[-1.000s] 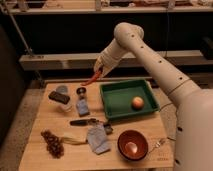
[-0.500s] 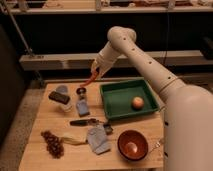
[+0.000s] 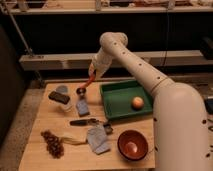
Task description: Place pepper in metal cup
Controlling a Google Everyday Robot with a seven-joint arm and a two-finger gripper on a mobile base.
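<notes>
Fingers of the gripper [image 3: 93,73] closed on the pepper [image 3: 89,81], I hold it hanging just above the metal cup [image 3: 80,91] at left-centre of the counter [image 3: 45,117]; next I judge lowering, then release.

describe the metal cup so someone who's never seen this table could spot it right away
Start at the green tray on the wooden table and look just past its far-left corner. There sits the metal cup, under the tool shut on the pepper. It is small, round, dark and shiny, unlike the bigger red-brown bowl at the near edge.
</notes>
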